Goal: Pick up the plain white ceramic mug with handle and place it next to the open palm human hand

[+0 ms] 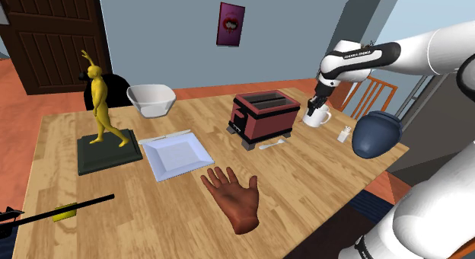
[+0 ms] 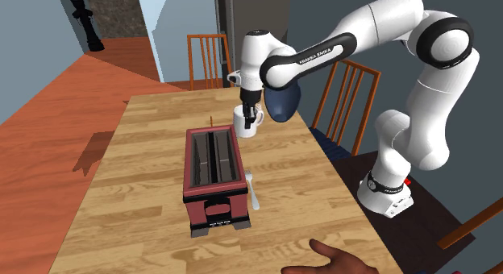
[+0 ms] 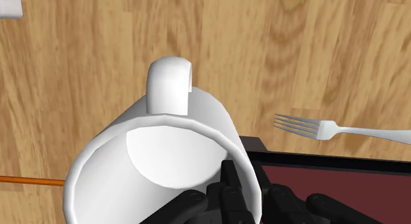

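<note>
The wooden table [image 1: 53, 166] is carrying everything here. In the shoulder view the dark red two-slot toaster [image 1: 263, 116] is sitting near its middle. The brown open-palm hand [image 1: 234, 196] is lying palm up at about 7 o'clock from the toaster, near the table's front edge. The white mug [image 1: 320, 117] is sitting at about 3 o'clock from the toaster, close beside it and well apart from the hand.

The mug is reading as stiff, smooth and thin-walled (light enough for this arm, I judge, but slippery and apt to chip if knocked or dropped). Its rounded handle [image 3: 170, 84] is offering one hold. For two narrow fingers, though, the wall at the rim is probably the surer place, one finger inside and one outside.

That is the hold the gripper [image 3: 253, 193] is taking, reaching down onto the mug from above. Its fingers are standing only narrowly apart. One finger [image 3: 230, 183] is sitting inside the rim, the other is outside, and the mug's wall is pinched between them. The pinch is about a quarter turn round the rim from the handle. Whether the mug's base is resting on the table or hanging just clear of it is hard to tell from these angles.

The fork [image 3: 342, 130] is lying flat at about 5 o'clock from the toaster in the shoulder view. That puts it roughly along the way toward the hand, so the mug is wanting height when it is carried.
</note>
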